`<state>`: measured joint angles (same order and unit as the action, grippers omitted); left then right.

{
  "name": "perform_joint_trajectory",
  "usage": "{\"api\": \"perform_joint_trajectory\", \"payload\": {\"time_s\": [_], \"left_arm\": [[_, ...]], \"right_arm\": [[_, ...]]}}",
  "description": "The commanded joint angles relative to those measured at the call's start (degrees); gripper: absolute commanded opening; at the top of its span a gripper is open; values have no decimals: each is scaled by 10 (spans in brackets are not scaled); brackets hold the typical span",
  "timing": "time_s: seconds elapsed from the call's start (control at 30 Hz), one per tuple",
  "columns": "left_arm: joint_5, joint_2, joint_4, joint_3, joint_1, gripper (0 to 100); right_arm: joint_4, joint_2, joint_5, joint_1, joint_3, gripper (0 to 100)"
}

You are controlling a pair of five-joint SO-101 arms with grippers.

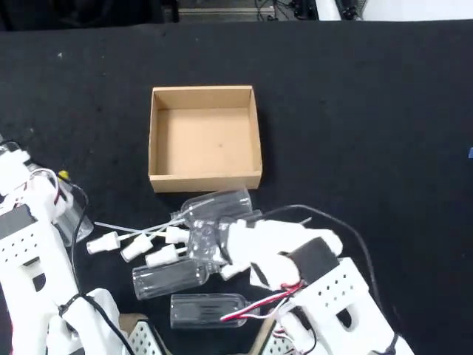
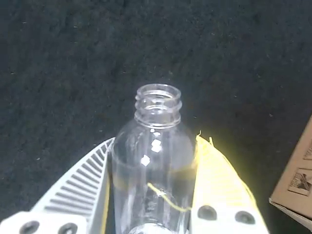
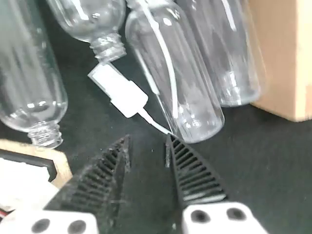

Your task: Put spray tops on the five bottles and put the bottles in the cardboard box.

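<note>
Bottle [image 2: 157, 113] clamped in left gripper [image 2: 155, 146]. Right gripper [image 3: 146, 145] apart, nothing held. Spray top [image 3: 118, 91] could be pushed away, thin tube [image 3: 155, 123] bent, if grabbed crooked.

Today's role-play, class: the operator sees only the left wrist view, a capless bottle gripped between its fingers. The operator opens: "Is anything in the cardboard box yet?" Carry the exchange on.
Observer: No. The cardboard box has nothing in it; its floor is bare.
Operator: Where are the spray tops?
Observer: Several spray tops lie loose on the arms' side of the box, none of them on a bottle.
Operator: And the right gripper?
Observer: The right gripper is open and empty, close to the lying bottles, with one spray top just ahead of its fingertips.
</note>
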<state>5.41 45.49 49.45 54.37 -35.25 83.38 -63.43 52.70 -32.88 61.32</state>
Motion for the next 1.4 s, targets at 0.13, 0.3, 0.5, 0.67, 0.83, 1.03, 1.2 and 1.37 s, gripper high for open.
{"api": "perform_joint_trajectory", "payload": {"time_s": [0.13, 0.3, 0.5, 0.67, 0.83, 1.03, 1.2, 1.37], "left_arm": [[42, 21, -12, -2, -43, 29], [61, 20, -12, 0, -65, 29], [63, 20, -11, 7, -65, 29], [62, 20, -11, 17, -61, 29], [61, 20, -11, 17, -65, 29], [61, 20, -11, 17, -64, 29], [60, 20, -11, 17, -65, 29], [60, 20, -11, 17, -65, 29]], "right_arm": [[-14, 7, 37, -73, 64, 162], [-47, 7, 45, -104, 92, 159], [-76, 7, 75, -139, 116, 151], [-82, 7, 113, -138, 120, 152], [-84, 7, 152, -111, 116, 154], [-131, 28, 155, -91, 142, 218], [-178, 100, 155, -91, 138, 216], [-203, 170, 155, -91, 125, 169]]}}
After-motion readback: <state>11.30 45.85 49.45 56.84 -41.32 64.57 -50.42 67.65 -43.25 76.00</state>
